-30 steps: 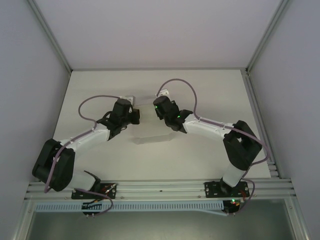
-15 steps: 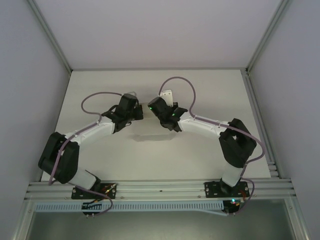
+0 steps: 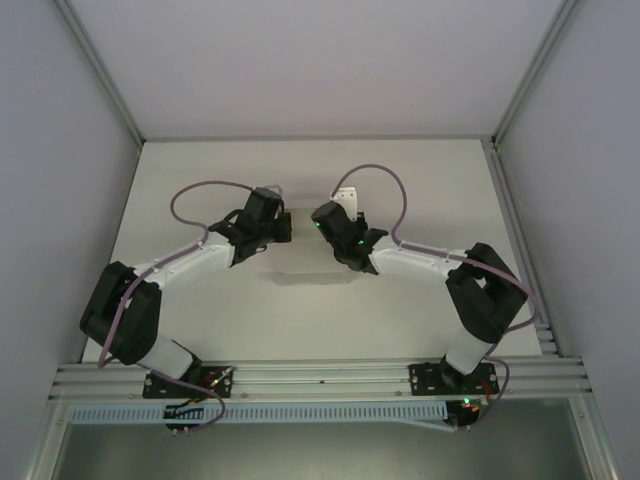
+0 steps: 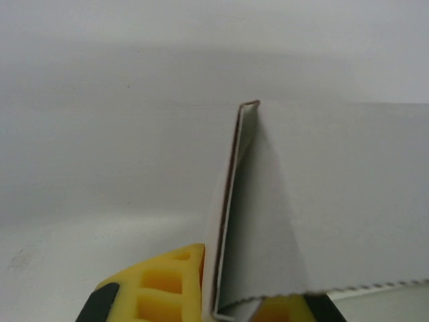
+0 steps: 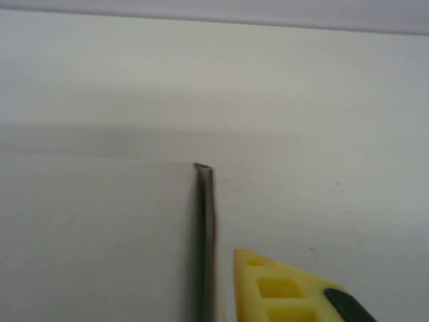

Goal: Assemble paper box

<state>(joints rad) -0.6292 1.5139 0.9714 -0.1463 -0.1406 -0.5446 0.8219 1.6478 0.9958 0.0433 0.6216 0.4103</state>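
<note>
The paper box is a pale grey paperboard piece with a folded edge, held up off the white table. In the left wrist view my left gripper is shut on that folded edge, with a yellow finger on either side. In the top view the left gripper and the right gripper face each other near mid table. In the right wrist view the paper box covers the left half. Its thin edge stands a little apart from my one visible yellow finger; the other finger is hidden behind the sheet.
Grey walls with metal corner posts enclose the table on three sides. Both arm bases sit on the rail at the near edge. Purple cables loop above each wrist.
My left arm has reached further out and to the right with the paper. The right gripper shifted left, then back right, and its visible finger now stands off the paper's edge.
</note>
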